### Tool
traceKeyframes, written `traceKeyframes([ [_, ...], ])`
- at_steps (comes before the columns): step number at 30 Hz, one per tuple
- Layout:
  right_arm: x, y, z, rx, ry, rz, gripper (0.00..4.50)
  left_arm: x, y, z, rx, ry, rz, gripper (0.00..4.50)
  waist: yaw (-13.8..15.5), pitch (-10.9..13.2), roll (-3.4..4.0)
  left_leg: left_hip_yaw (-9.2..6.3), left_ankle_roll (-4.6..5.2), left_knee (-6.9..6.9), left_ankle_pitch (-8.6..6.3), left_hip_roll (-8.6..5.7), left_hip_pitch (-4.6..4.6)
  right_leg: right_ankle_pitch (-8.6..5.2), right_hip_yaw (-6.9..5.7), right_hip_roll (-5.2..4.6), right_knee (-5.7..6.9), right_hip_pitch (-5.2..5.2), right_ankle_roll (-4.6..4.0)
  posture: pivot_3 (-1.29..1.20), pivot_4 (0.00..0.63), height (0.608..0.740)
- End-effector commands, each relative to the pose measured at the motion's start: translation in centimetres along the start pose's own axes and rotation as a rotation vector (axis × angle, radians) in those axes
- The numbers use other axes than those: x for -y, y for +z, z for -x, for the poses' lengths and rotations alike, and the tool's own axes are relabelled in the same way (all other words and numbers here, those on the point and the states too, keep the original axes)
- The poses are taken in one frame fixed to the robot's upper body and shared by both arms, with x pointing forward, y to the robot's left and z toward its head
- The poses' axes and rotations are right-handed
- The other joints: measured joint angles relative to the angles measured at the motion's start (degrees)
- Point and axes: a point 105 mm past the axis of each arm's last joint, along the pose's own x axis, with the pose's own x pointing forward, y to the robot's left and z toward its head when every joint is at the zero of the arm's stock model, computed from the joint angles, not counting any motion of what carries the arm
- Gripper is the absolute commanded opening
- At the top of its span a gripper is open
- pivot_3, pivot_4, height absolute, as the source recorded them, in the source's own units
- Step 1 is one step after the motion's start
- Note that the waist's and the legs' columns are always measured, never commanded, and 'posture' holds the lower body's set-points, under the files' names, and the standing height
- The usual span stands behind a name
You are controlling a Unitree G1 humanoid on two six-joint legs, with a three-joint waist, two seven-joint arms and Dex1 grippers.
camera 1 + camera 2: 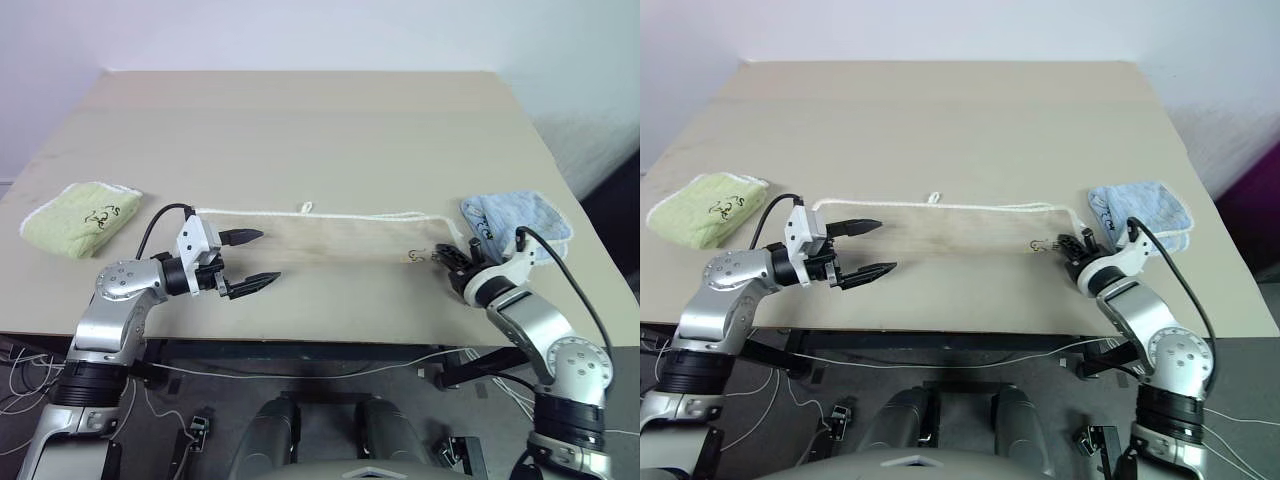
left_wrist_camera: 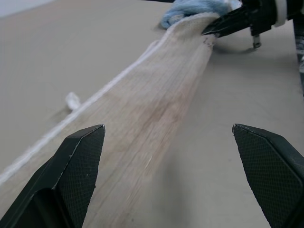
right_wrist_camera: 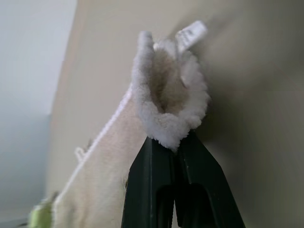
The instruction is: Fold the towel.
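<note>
A: Head view, nearest first. Cables (image 1: 300,372) hang below the table's front edge, over a dark floor (image 1: 330,385). What sits at the edge itself?

B: Both arms reach over it. Left gripper (image 1: 250,261) hovers at the towel's left end, fingers wide apart, nothing between them. Left wrist view: its two black pads (image 2: 78,161) frame the cloth running away from it, not touching.

A: And the right?

B: Right gripper (image 1: 1072,246) is at the towel's right end, jaws clamped on that corner. Right wrist view confirms it: the fingers (image 3: 156,190) meet on a bunched fold of terry, raised a little off the tabletop.

A: Towel's lie?

B: Towel (image 1: 330,240) is a long beige strip, laid across the near part of the table (image 1: 300,130) from left to right. White corded edging runs along its far side, with a small loop (image 1: 306,207) sticking out mid-length. A dark logo (image 1: 414,256) sits near the right end, just beside the gripper.

A: Other cloths?

B: Green towel (image 1: 78,216), folded, near the left edge, well apart from the beige one. Blue towel (image 1: 520,222), folded, at the right, just behind the right gripper.

A: Further back?

B: Tabletop is plain tan, matte, bare toward its far edge. Beyond it, a pale wall (image 1: 300,30); on the right, a dark strip (image 1: 615,215) down past the table.
</note>
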Motion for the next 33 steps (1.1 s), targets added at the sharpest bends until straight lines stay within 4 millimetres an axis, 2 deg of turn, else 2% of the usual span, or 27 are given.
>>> traceKeyframes([
  [1, -2.7, 2.8, 1.6, 0.072, 0.096, 0.176, 0.06, -0.4, 1.2, 0.6, 0.042, 0.038, -0.039, 4.5, -0.04, 0.0, 0.01, 0.0, 0.0, 0.0, 0.0, 0.01, 0.01, 0.0, 0.0, 0.01, 0.0, 0.0, 0.0, 0.0, 0.15, 0.74],
  [3, -3.9, 3.1, 1.6, 0.054, 0.137, 0.293, 0.06, -0.4, 1.1, 0.6, 0.043, 0.043, -0.038, 4.5, -0.05, 0.01, 0.02, 0.0, 0.0, -0.01, 0.0, 0.01, 0.0, 0.0, 0.0, 0.01, -0.01, 0.0, 0.0, 0.0, 0.15, 0.74],
  [5, -5.8, 2.3, 1.3, 0.004, 0.201, 0.445, 0.06, -0.4, 1.1, 0.3, 0.048, 0.045, -0.037, 4.5, -0.25, 0.01, 0.02, 0.01, 0.0, -0.01, 0.0, 0.02, 0.01, 0.0, 0.0, 0.03, -0.01, 0.0, 0.0, 0.0, 0.15, 0.74],
  [10, -8.6, -1.3, 0.3, -0.16, 0.326, 0.837, 0.06, -0.2, 1.4, -0.3, 0.069, 0.047, -0.035, 4.5, -0.18, 0.02, 0.03, -0.03, 0.0, -0.03, 0.0, 0.07, -0.01, -0.01, -0.04, 0.03, -0.05, -0.02, -0.01, 0.0, 0.15, 0.74],
  [13, -9.6, -3.0, -0.6, -0.224, 0.387, 0.94, 0.06, -0.1, 1.4, -0.5, 0.075, 0.048, -0.034, 4.5, -0.01, 0.02, 0.02, -0.03, 0.0, -0.01, 0.0, 0.06, -0.04, 0.0, -0.05, 0.01, -0.09, -0.01, 0.0, 0.0, 0.15, 0.74],
  [16, -10.7, -6.1, -2.2, -0.325, 0.461, 1.062, 0.06, 0.2, 1.6, -0.9, 0.092, 0.048, -0.031, 4.5, -0.05, 0.03, 0.02, -0.03, 0.0, 0.0, 0.0, 0.04, -0.05, 0.0, -0.06, 0.0, -0.09, -0.02, 0.0, 0.0, 0.15, 0.74],
  [20, -11.2, -8.7, -3.6, -0.393, 0.52, 1.171, 0.06, 0.6, 1.8, -1.3, 0.103, 0.054, -0.03, 4.5, -0.04, 0.02, 0.01, -0.07, -0.01, -0.06, 0.0, 0.07, -0.05, 0.0, -0.07, 0.01, -0.14, -0.06, -0.01, 0.0, 0.15, 0.74],
  [25, -11.7, -11.2, -4.3, -0.451, 0.603, 1.257, 0.06, 0.9, 1.6, -1.0, 0.105, 0.077, -0.022, 4.5, 0.0, 0.03, 0.01, -0.07, 0.0, -0.03, 0.0, -0.01, -0.12, 0.01, -0.08, -0.07, -0.19, -0.08, 0.01, 0.0, 0.15, 0.74],
  [33, -11.4, -12.3, -5.0, -0.48, 0.631, 1.323, 0.06, 1.4, 1.4, -0.9, 0.107, 0.095, -0.008, 4.5, 0.01, 0.03, 0.01, -0.09, -0.02, -0.06, -0.01, 0.0, -0.12, 0.01, -0.09, -0.08, -0.19, -0.11, 0.0, 0.0, 0.15, 0.74],
])
